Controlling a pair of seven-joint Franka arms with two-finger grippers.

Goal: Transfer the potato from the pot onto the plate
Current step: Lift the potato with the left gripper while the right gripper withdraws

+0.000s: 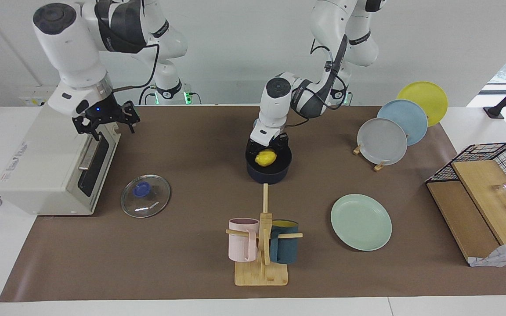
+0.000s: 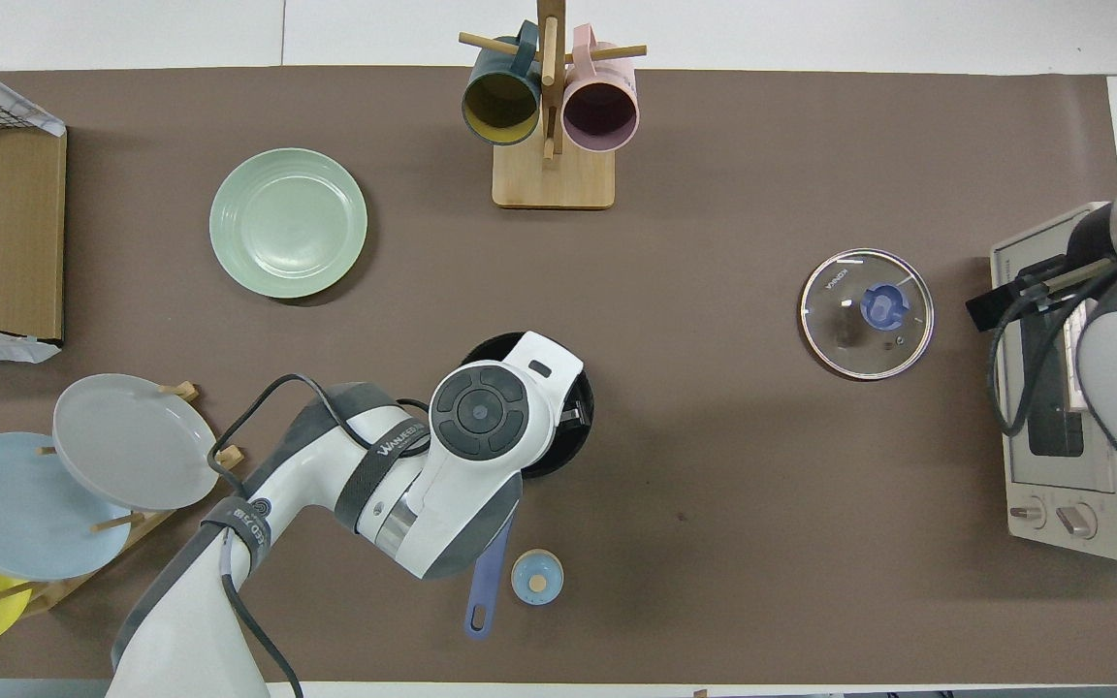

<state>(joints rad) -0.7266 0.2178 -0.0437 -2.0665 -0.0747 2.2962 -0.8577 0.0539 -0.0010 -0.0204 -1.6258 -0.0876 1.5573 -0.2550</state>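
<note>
Left tool [image 1: 269, 148]: I have it down in the pot [image 1: 269, 172] at the potato [image 1: 265, 158]; grip unclear.
Right tool [image 1: 106, 120]: moves open over the toaster oven [image 1: 55, 175].
Plate [image 1: 361, 222]: bare, ready to receive.

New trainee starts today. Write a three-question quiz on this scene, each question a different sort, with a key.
1. True or false: the potato already lies on the mint-green plate.
2. Which gripper is down at the pot? A) left gripper B) right gripper C) neither
3. Fill in: the glass lid lies on the table in front of the ____.

Key
1. False: it sits in the pot, under the left gripper; the plate holds nothing.
2. A; the right gripper is moving over the toaster oven.
3. toaster oven
</note>
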